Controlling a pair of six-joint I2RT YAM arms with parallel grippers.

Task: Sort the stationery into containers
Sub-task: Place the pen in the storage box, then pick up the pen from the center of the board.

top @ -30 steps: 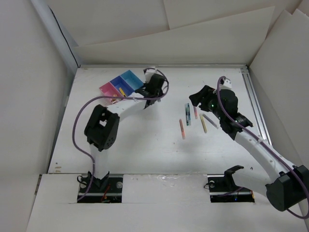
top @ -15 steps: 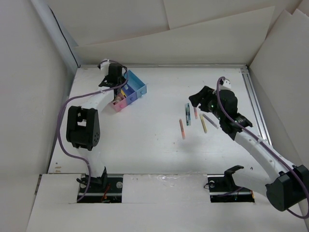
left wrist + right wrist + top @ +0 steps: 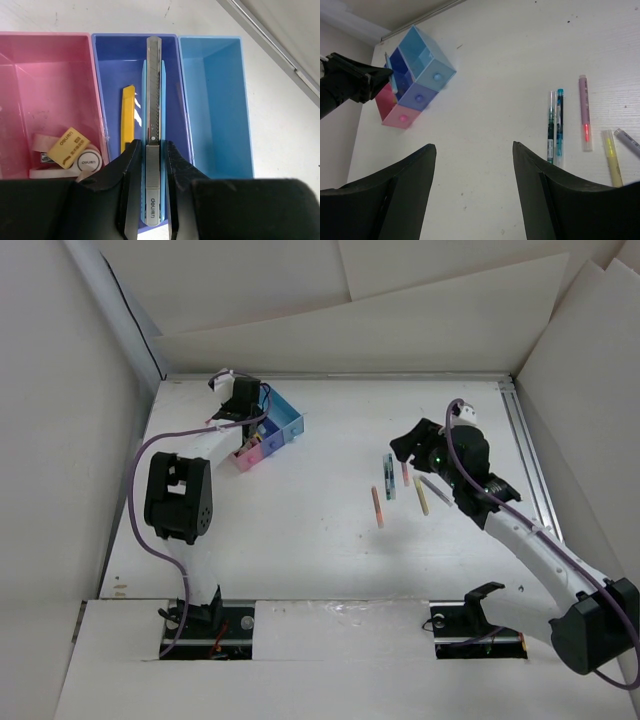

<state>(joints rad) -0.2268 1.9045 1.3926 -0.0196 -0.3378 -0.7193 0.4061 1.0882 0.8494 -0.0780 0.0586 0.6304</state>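
Note:
My left gripper [image 3: 151,150] is shut on a blue-and-silver utility knife [image 3: 152,90], held lengthwise over the dark blue bin [image 3: 112,75]. That bin holds a yellow knife [image 3: 128,117]. The pink bin [image 3: 45,70] holds eraser-like bits [image 3: 70,145]. The light blue bin [image 3: 215,100] looks empty. In the top view the bins [image 3: 283,428] are at the back left with my left gripper [image 3: 243,400] at them. My right gripper [image 3: 405,445] is open and empty above several pens: teal ones [image 3: 555,127], a pink one [image 3: 585,113] and a yellow one [image 3: 611,157].
Another pink stick [image 3: 378,506] lies alone on the white table [image 3: 300,540] left of the pen group. A metal rail [image 3: 528,455] runs along the right edge. Cardboard walls close in the back and sides.
My left arm has swung from the right of the bins to their back left side. The row of bins has stayed in place. The right arm has hardly moved.

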